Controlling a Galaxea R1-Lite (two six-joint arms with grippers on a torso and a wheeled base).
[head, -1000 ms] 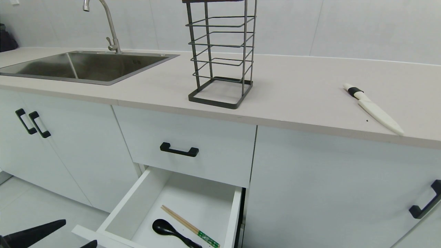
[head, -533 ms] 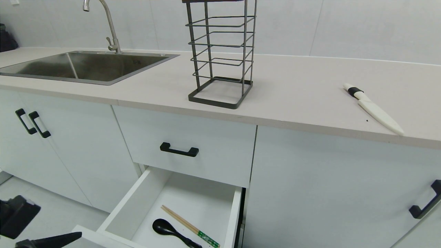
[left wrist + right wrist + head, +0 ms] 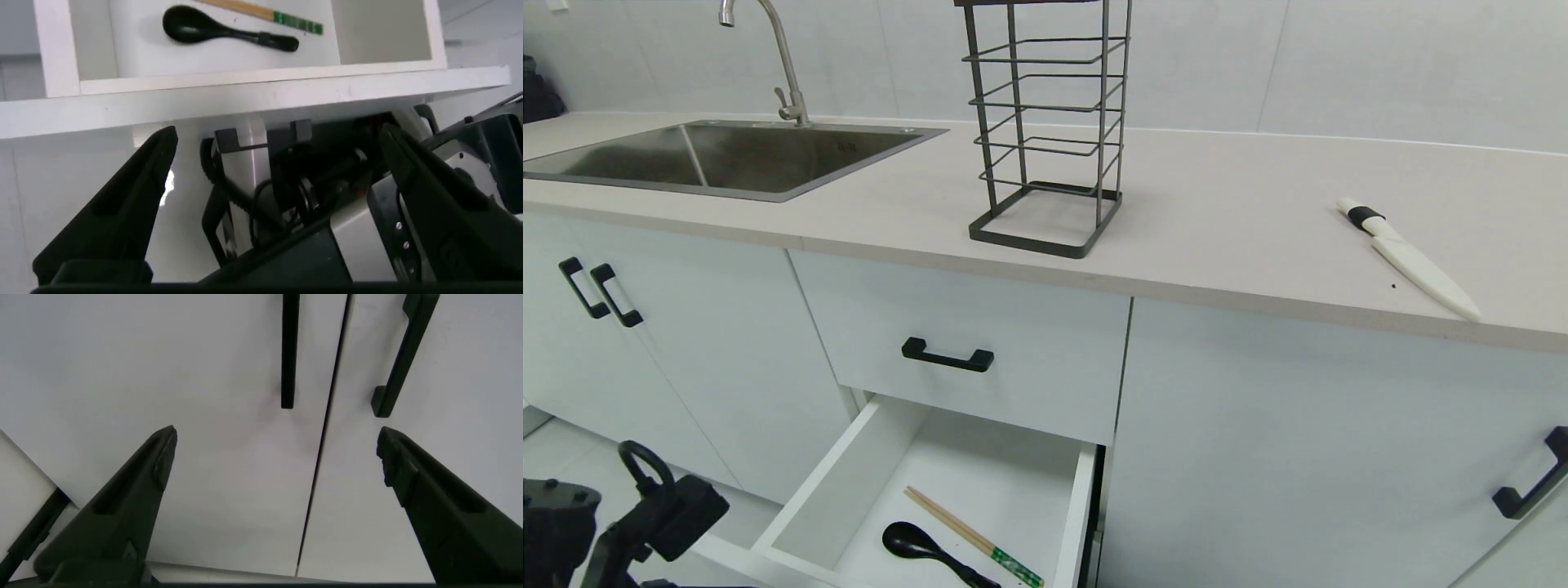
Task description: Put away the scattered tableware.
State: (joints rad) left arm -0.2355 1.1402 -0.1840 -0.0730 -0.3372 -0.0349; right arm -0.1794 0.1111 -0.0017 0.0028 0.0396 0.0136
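Since both sets of fingers stand spread with nothing between them, treat neither arm as loaded. The left gripper (image 3: 278, 140) hangs low, just in front of the front panel of the pulled-out drawer (image 3: 245, 88). Inside the drawer lie the black spoon (image 3: 212, 26) and the chopsticks (image 3: 270, 12), side by side and already stowed. The right gripper (image 3: 276, 441) faces a pair of white cabinet doors (image 3: 204, 416), clear of their two black handles (image 3: 288, 351).

The knife (image 3: 1409, 260) is the one piece not yet put away. It lies flat on the countertop (image 3: 1217, 220), near the front edge, well apart from the drawer and far to the robot's right of the wire rack (image 3: 1045, 131). Its long axis runs diagonally. The black-banded end points toward the back wall, and the tapered end points toward the front edge and farther right.

The knife therefore lies above both grippers and to the right. The left arm (image 3: 674, 510) sits at the low left, so you will probably find the right arm the better placed. Plan to close the fingers across the knife's long axis, not along it.
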